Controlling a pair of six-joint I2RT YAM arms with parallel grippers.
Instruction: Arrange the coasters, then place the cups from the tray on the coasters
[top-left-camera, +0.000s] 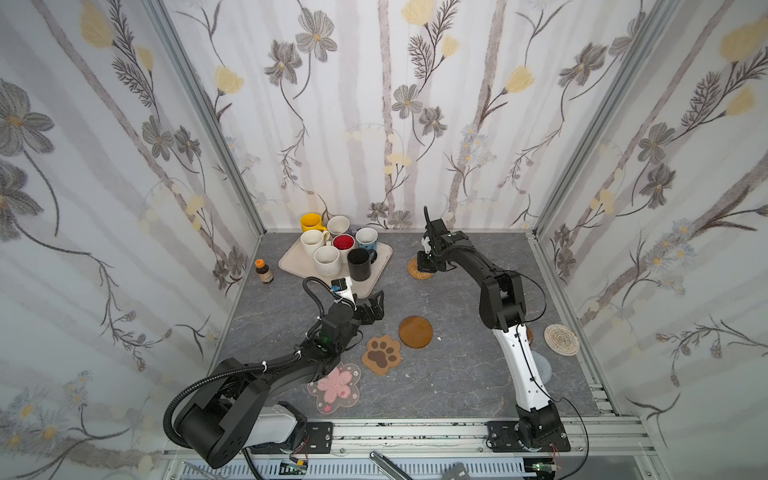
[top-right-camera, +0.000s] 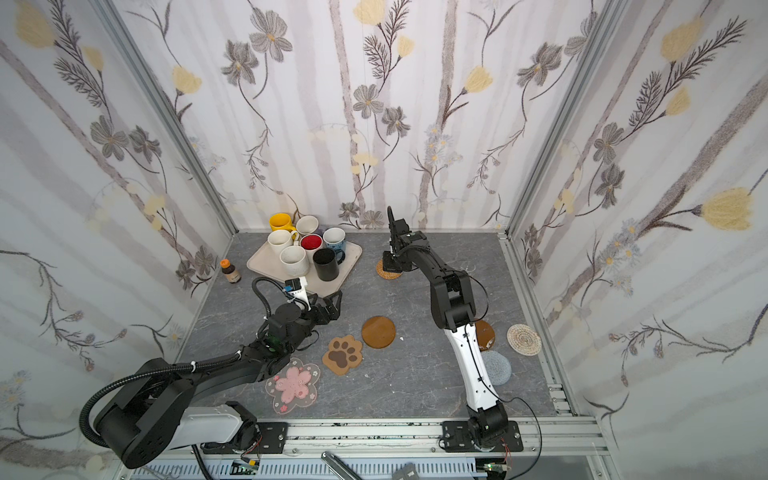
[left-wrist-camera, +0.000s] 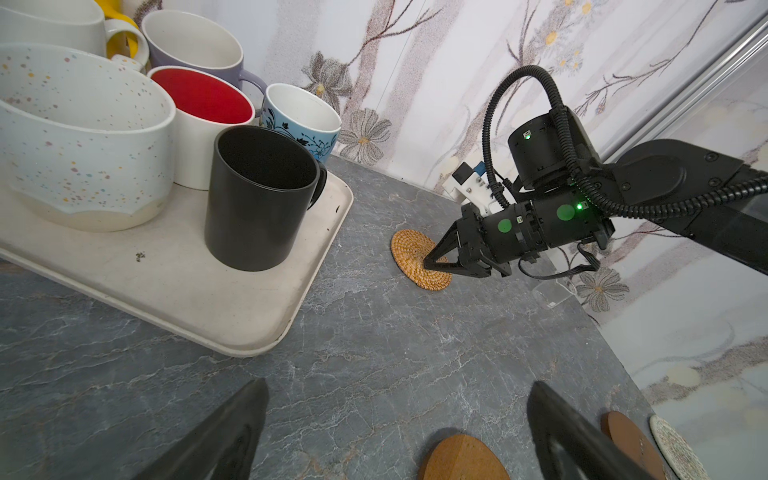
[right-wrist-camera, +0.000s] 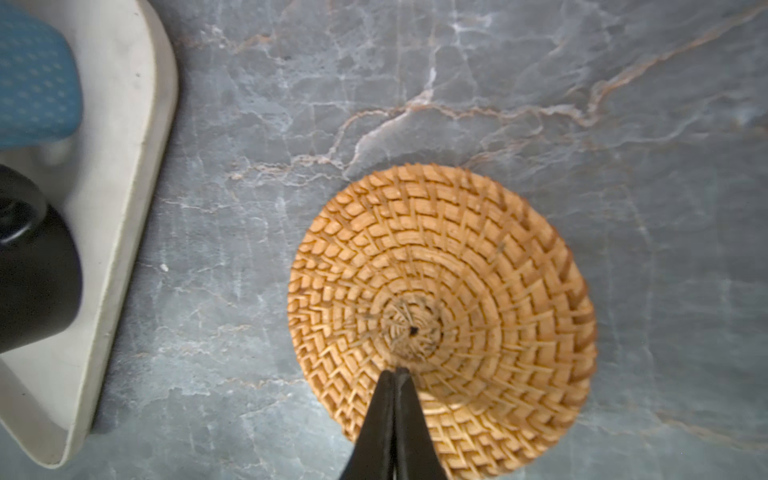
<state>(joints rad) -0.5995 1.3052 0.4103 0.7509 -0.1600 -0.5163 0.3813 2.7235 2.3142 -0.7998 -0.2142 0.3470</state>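
Several cups stand on the beige tray (top-left-camera: 291, 266) at the back left; the black cup (top-left-camera: 359, 264) is nearest its front corner. My right gripper (right-wrist-camera: 397, 370) is shut, and its tips rest on top of the woven rattan coaster (top-left-camera: 417, 272) right of the tray, with nothing between them. My left gripper (left-wrist-camera: 399, 415) hangs open over bare table just in front of the tray. Toward the front lie a wooden round coaster (top-left-camera: 415, 331), the paw-print coaster (top-left-camera: 381, 354) and the pink blossom coaster (top-left-camera: 334, 386). The beige braided coaster (top-left-camera: 561, 339), the grey-blue knitted coaster (top-right-camera: 496, 368) and a second wooden round (top-right-camera: 484, 334) lie by the right arm.
An orange-capped brown bottle (top-left-camera: 266, 271) stands left of the tray by the wall. A small clear glass (left-wrist-camera: 555, 293) sits near the back wall behind the right arm. Patterned walls close in three sides.
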